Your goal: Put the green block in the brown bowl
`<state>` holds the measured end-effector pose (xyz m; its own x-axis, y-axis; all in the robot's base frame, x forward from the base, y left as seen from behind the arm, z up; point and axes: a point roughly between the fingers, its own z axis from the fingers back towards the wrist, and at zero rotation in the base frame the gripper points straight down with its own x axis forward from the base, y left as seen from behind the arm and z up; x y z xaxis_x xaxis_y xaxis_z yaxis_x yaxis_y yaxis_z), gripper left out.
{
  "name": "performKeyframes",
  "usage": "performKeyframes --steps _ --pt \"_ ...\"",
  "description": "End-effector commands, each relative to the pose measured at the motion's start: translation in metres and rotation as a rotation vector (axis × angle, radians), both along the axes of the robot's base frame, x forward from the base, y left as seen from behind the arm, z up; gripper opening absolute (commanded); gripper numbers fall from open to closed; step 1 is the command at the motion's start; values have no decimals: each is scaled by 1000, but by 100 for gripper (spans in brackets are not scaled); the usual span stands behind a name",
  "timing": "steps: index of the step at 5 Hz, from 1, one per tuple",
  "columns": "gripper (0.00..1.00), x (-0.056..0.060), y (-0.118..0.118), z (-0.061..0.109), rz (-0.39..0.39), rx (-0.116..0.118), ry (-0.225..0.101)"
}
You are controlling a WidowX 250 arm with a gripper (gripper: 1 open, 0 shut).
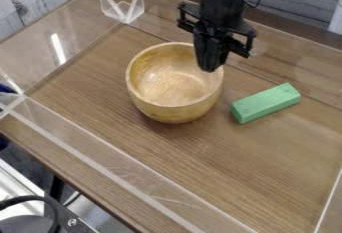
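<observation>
From my feed, the largest thing is the wooden table [94, 117], with the brown bowl [175, 82] standing on it near the middle of my view, its inside showing only bare wood. Next down in size, my black robot arm [225, 5] reaches in from the top, its claw [211, 65] at the bowl's far right rim, and I cannot tell from here whether the fingers are spread or clenched. Smaller again, the green block [266, 103] lies on the table to the right of the bowl, near it but apart from both bowl and claw.
</observation>
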<state>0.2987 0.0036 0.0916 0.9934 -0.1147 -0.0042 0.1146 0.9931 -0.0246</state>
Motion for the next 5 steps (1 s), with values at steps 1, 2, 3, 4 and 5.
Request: performKeyframes --steps 1,2,3,4,5 --pt "100 14 -10 17 -45 -4 -77" --pt "100 16 -22 13 -123 -10 -76" --pt "100 19 -38 6 -221 -18 -74" --pt "100 24 -54 -4 -295 -23 -67" --pt "100 31 -65 -12 -338 -22 -63"
